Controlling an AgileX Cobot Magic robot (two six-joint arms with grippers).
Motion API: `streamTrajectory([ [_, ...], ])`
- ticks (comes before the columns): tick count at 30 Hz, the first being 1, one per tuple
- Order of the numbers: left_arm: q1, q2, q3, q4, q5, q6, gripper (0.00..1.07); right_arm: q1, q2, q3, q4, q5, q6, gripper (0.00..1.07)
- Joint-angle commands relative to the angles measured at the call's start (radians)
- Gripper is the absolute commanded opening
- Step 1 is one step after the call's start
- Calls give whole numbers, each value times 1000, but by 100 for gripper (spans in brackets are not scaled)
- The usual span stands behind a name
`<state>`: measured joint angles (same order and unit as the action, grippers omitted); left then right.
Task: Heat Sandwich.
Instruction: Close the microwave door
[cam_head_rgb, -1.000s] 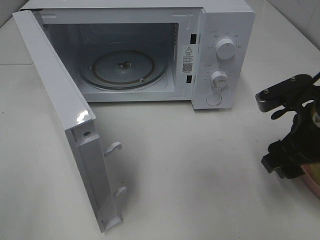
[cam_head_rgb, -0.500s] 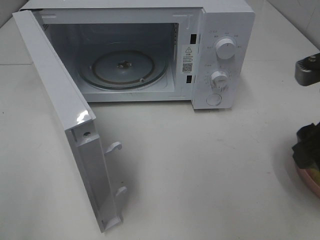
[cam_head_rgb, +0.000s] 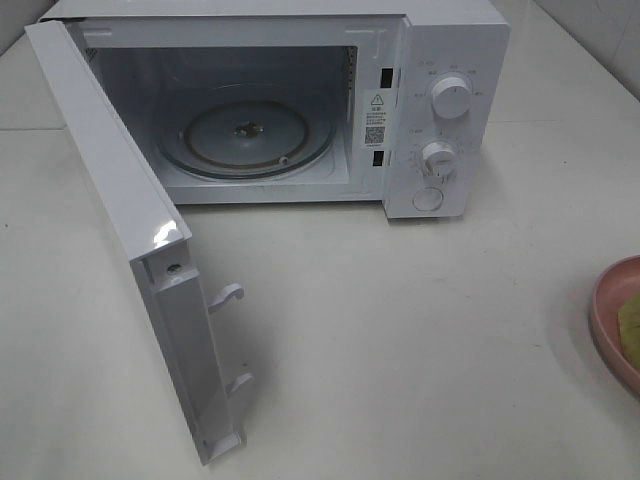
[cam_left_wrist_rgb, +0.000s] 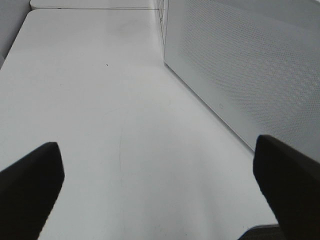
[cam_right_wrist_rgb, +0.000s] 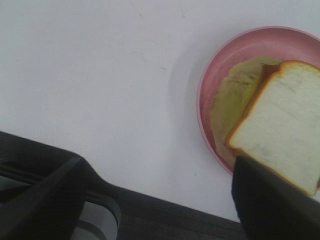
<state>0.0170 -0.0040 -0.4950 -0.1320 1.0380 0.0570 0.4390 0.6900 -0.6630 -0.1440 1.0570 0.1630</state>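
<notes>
While both grippers stand spread, right gripper (cam_right_wrist_rgb: 160, 200) above table, beside sandwich (cam_right_wrist_rgb: 277, 125).

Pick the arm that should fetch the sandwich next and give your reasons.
Right. Its wrist view looks down on the sandwich and plate, with its open hand beside them; the plate sits at the table's right edge. The left hand, open too, faces the outside of the microwave door, far from the plate.

White table (cam_head_rgb: 420, 330): microwave (cam_head_rgb: 300, 100), pink plate (cam_head_rgb: 610, 320).
</notes>
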Motion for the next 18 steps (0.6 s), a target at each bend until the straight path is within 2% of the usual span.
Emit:
streamTrajectory([
  [1, 4, -24, 3, -5, -4, -3, 98, -6, -82, -4, 1, 47, -17, 76],
  [7, 4, -24, 3, -5, -4, -3, 98, -31, -202, 17, 1, 53, -17, 76],
  [10, 4, -24, 3, -5, -4, -3, 98, -117, -293, 52, 2, 54, -19, 76],
  [18, 4, -24, 3, -5, -4, -3, 98, -267, -477, 108, 8, 7, -20, 76],
])
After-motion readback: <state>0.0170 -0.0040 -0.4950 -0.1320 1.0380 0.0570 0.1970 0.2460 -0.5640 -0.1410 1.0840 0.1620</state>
